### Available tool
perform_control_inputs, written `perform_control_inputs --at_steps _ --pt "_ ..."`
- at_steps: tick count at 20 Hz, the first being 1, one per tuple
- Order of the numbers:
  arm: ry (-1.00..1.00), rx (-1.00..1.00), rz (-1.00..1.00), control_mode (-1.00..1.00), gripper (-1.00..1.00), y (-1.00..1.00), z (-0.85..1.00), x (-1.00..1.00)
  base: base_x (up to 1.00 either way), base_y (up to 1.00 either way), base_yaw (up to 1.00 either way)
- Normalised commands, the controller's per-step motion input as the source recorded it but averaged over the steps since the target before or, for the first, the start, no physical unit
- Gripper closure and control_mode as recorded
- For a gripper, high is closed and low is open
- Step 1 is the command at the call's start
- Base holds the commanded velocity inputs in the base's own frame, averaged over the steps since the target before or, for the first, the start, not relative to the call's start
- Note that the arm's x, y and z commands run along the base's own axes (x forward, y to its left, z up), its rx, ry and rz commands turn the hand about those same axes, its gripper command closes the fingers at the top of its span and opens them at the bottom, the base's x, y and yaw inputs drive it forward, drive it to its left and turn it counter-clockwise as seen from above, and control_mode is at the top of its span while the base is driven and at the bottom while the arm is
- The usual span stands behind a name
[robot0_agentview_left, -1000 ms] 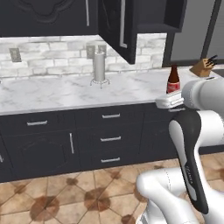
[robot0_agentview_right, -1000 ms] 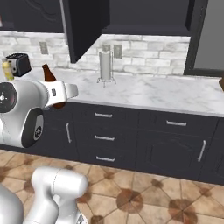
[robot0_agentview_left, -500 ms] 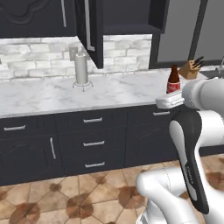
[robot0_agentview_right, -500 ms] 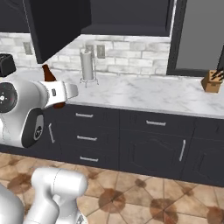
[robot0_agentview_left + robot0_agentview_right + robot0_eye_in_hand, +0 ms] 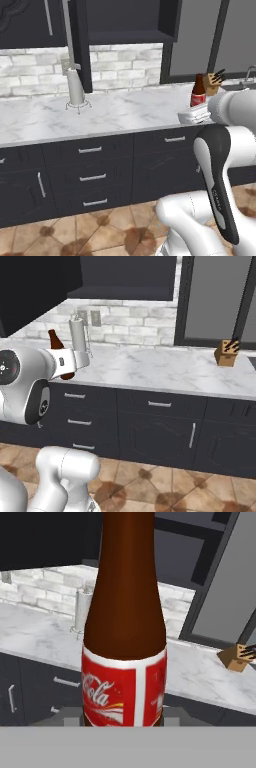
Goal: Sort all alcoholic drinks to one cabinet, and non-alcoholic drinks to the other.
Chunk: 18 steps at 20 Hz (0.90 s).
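While clamped, claw point(image 5: 196, 114), brown bottle point(image 5: 125, 637) upright

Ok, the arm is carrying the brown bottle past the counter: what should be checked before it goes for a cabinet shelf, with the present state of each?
1. Gripper shut on the small brown bottle: ok, the bottle stands between the fingers.
2. Bottle upright: ok, neck up in both base views.
3. Bottle clear of the marble counter: ok, held out in front of its edge.
4. Open upper cabinet ahead: ok, door swung aside, dark shelf exposed.
5. Shelf free for the bottle: cannot tell, the interior is too dark.
6. Paper towel holder and knife block out of the way: ok, both stand apart from the bottle.
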Motion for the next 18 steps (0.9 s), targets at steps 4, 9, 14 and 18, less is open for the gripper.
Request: perform_control_inputs --at_steps 4,9,14,18 --pt "0.0 0.0 0.0 1.0 1.0 0.0 0.0 0.0 0.58 -0.33 -0.06" --pt "0.0 0.0 0.0 1.0 1.0 0.0 0.0 0.0 0.49 -0.21 -0.03" --pt "0.0 0.0 0.0 1.0 1.0 0.0 0.0 0.0 0.47 -0.12 0.0" --pt "0.0 0.0 0.0 1.0 1.0 0.0 0.0 0.0 0.55 -0.15 -0.01"
